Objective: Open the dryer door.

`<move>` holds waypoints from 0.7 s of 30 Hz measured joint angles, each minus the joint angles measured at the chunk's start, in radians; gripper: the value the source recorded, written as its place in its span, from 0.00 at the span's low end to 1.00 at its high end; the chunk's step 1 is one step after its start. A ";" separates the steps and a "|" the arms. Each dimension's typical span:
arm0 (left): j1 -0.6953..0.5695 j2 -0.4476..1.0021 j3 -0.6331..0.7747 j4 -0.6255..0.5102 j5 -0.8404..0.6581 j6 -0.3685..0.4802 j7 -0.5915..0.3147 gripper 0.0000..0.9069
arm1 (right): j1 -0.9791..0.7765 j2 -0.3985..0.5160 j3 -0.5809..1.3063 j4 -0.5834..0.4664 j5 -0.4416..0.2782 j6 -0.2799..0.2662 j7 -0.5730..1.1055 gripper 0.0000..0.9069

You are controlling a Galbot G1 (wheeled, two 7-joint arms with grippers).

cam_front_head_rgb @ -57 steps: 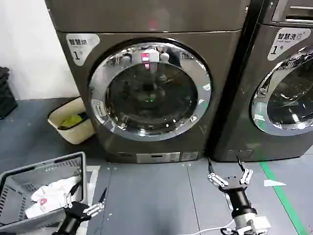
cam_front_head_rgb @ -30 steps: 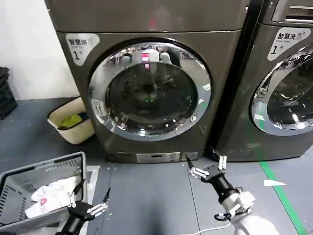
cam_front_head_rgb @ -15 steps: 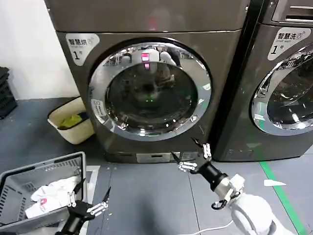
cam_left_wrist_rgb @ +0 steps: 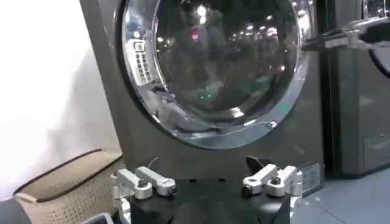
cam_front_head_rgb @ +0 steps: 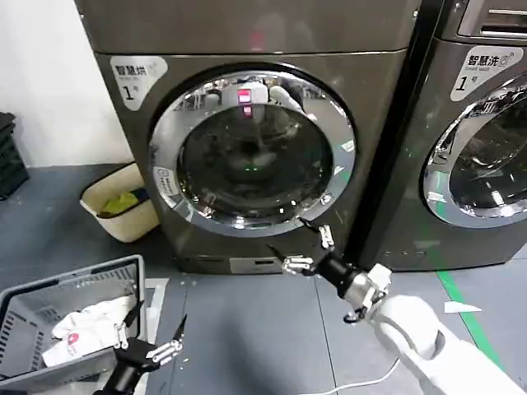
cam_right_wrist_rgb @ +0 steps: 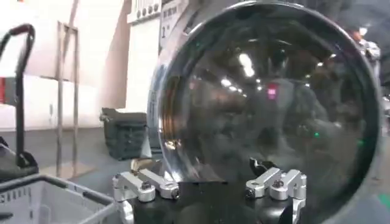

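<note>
Rising leftward, my right gripper (cam_front_head_rgb: 306, 248) now hangs spread-fingered near the dryer door (cam_front_head_rgb: 252, 152)'s lower chrome rim; I risk it skidding off. Left gripper (cam_front_head_rgb: 152, 337) idles low, fingers apart.

dryer (cam_front_head_rgb: 387, 123): dark grey-bronze, silver corner label | dryer door (cam_front_head_rgb: 252, 153): shiny chrome ring, dark tinted glass, pink-red reflection | bin (cam_front_head_rgb: 123, 206): beige, yellow-green contents | basket (cam_front_head_rgb: 74, 284): grey | floor line (cam_front_head_rgb: 478, 329): green
</note>
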 joint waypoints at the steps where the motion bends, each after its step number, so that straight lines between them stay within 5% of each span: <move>1: 0.000 0.000 0.000 0.000 0.001 0.000 0.000 1.00 | 0.014 0.000 -0.013 -0.004 0.006 -0.001 -0.001 1.00; 21: -0.005 -0.005 -0.004 0.000 0.002 0.003 0.001 1.00 | 0.284 0.072 -0.250 -0.107 0.075 -0.013 0.023 1.00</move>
